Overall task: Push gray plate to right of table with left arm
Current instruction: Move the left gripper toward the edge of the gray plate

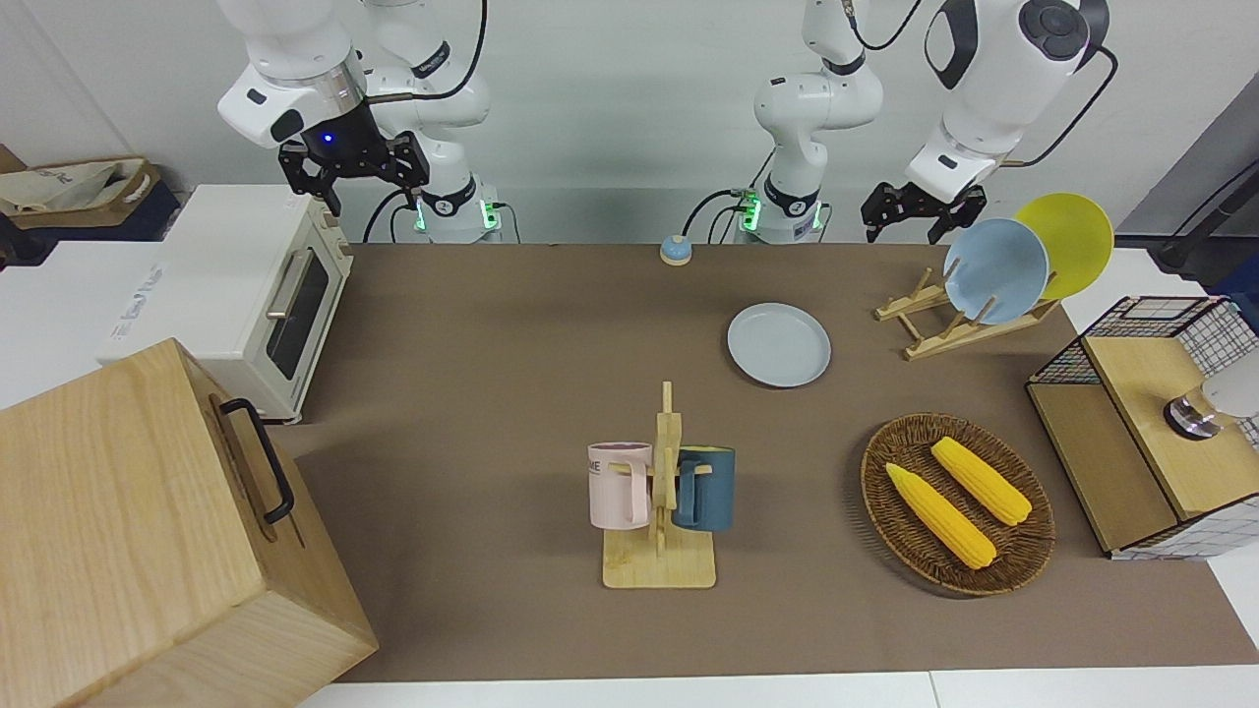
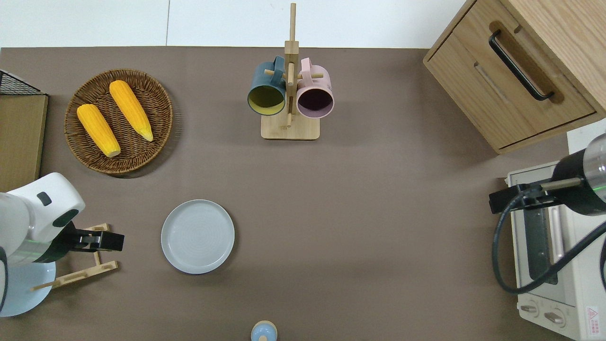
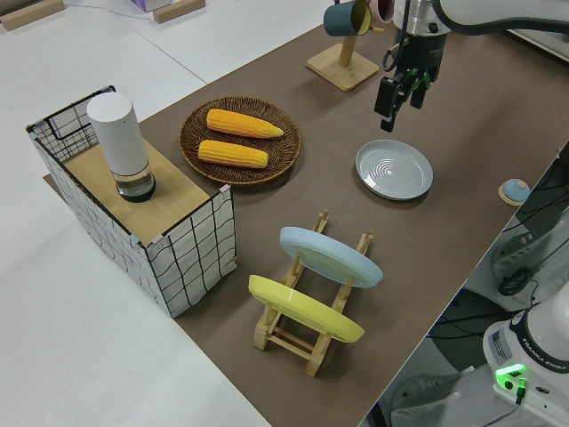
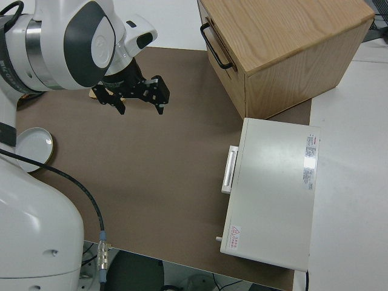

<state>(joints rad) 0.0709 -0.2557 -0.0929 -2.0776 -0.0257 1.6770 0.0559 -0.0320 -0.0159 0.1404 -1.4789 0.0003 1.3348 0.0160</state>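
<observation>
overhead: brown table (image 2: pixel 378 213), gray plate (image 2: pixel 197 236) flat.

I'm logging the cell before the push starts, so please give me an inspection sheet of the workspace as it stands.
Surface: brown table, flat.
Job's things: gray plate lies flat, untouched.
Clutter: dish rack holding light-blue plate and yellow plate; corn basket; mug tree; bell.
Grippers: left gripper open, in the air over the dish rack beside the gray plate; right gripper open, arm parked.
Cables: black cable loops over the toaster oven.
Surroundings: wooden cabinet; wire crate.
</observation>
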